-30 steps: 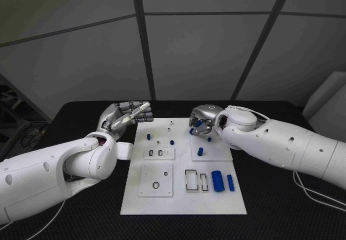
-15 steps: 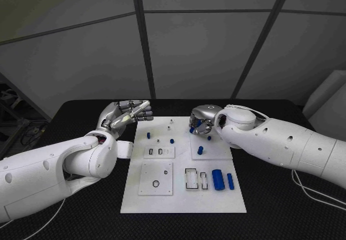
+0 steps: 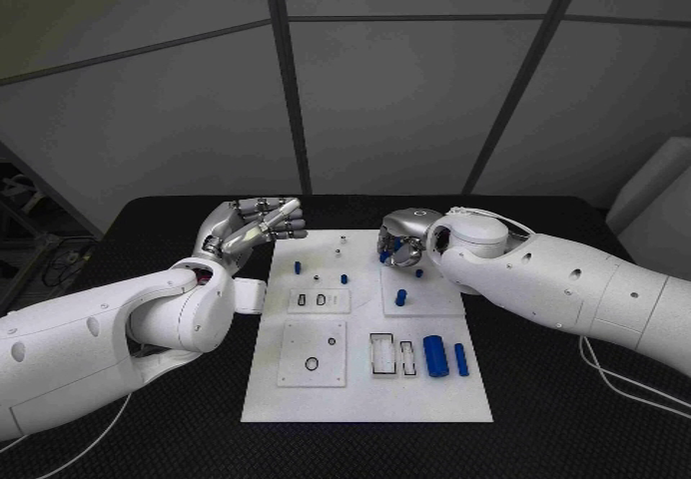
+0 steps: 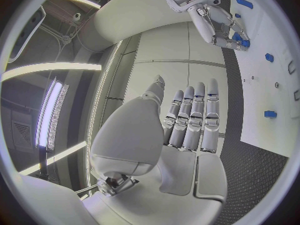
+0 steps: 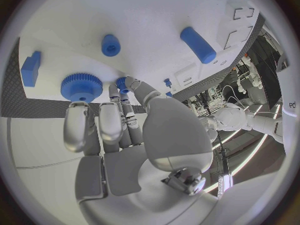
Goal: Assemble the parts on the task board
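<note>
The white task board [image 3: 367, 399] lies mid-table. My right hand [image 3: 401, 243] hovers low over its far right part, fingers curled down. In the right wrist view its thumb and a finger close on a small blue peg [image 5: 121, 84] standing on the board [image 5: 150, 15], right beside a blue gear [image 5: 81, 87]. My left hand [image 3: 257, 227] is raised off the board's far left corner, fingers straight and side by side, holding nothing [image 4: 190, 117]. The left wrist view shows the right hand [image 4: 220, 26] with blue at its fingertips.
A fat blue cylinder [image 3: 433, 356] and a slim blue bar [image 3: 459, 360] lie at the board's near right beside open slots. Small blue pegs [image 3: 299, 269] [image 3: 401, 297] stand mid-board. Black table [image 3: 576, 399] surrounds the board.
My right hand has sunk slightly toward the board over the gear. The left hand has barely shifted.
</note>
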